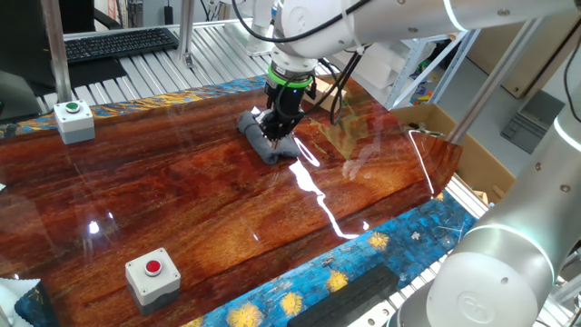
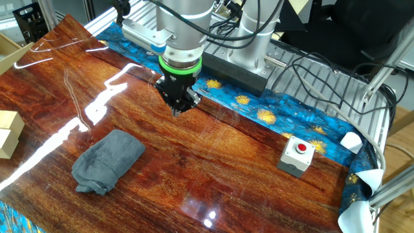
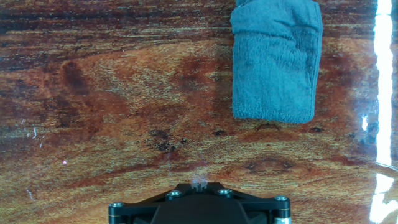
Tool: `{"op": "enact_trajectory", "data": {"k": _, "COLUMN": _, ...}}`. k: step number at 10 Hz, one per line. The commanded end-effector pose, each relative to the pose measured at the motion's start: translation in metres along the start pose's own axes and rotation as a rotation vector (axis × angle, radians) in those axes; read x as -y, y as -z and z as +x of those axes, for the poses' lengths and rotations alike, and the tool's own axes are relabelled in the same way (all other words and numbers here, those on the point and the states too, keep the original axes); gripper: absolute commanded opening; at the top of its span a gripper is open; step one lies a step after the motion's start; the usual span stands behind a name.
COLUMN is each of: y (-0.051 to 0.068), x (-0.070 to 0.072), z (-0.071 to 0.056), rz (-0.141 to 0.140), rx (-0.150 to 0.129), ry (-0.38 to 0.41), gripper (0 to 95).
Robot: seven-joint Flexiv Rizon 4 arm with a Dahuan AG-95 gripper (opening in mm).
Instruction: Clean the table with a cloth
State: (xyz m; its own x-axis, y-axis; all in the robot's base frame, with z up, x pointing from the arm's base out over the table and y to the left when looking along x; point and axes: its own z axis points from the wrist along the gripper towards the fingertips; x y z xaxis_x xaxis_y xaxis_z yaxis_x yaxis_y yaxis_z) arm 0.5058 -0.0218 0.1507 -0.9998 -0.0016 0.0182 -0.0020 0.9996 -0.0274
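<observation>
The cloth [image 2: 107, 160] is a dark grey-blue folded rag lying flat on the glossy reddish-brown table [image 2: 226, 168]. My gripper [image 2: 178, 109] hovers well above the bare wood, away from the cloth, with its fingers closed to a point and nothing in them. In one fixed view the gripper [image 1: 276, 134] partly overlaps the cloth [image 1: 265, 145] on the table [image 1: 182, 191]. In the hand view the cloth [image 3: 273, 62] lies at the top right, well ahead of the gripper [image 3: 198, 182], with wood [image 3: 93, 93] in between.
A grey box with a green button [image 1: 73, 118] stands at one table edge. A box with a red button [image 2: 297, 154] stands at another. Tan wooden blocks [image 2: 8, 133] sit at the side. A cardboard box [image 1: 445, 127] and a second arm [image 1: 490, 272] flank the table.
</observation>
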Motion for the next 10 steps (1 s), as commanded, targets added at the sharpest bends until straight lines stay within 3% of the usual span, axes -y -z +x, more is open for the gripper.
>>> {"op": "enact_trajectory", "data": {"k": 1, "y": -0.004, "x": 0.004, "z": -0.003, "rz": 0.002, "rx": -0.004, "ry": -0.003, "gripper": 0.0}}
{"op": "enact_trajectory", "data": {"k": 3, "y": -0.008, "x": 0.011, "z": -0.01, "rz": 0.01, "rx": -0.008, "ry": -0.007, "gripper": 0.0}}
{"op": "enact_trajectory", "data": {"k": 4, "y": -0.01, "x": 0.013, "z": -0.012, "rz": 0.013, "rx": -0.009, "ry": -0.012, "gripper": 19.0}}
{"op": "enact_trajectory", "data": {"k": 5, "y": -0.011, "x": 0.014, "z": -0.013, "rz": 0.015, "rx": -0.01, "ry": -0.019, "gripper": 19.0}}
{"op": "enact_trajectory", "data": {"k": 7, "y": -0.013, "x": 0.017, "z": -0.014, "rz": 0.058, "rx": -0.011, "ry": -0.029, "gripper": 19.0}}
{"op": "enact_trajectory", "data": {"k": 8, "y": -0.014, "x": 0.018, "z": -0.014, "rz": 0.055, "rx": -0.011, "ry": -0.044, "gripper": 38.0}}
{"op": "enact_trajectory", "data": {"k": 10, "y": -0.016, "x": 0.021, "z": -0.019, "rz": 0.053, "rx": -0.01, "ry": -0.047, "gripper": 38.0}}
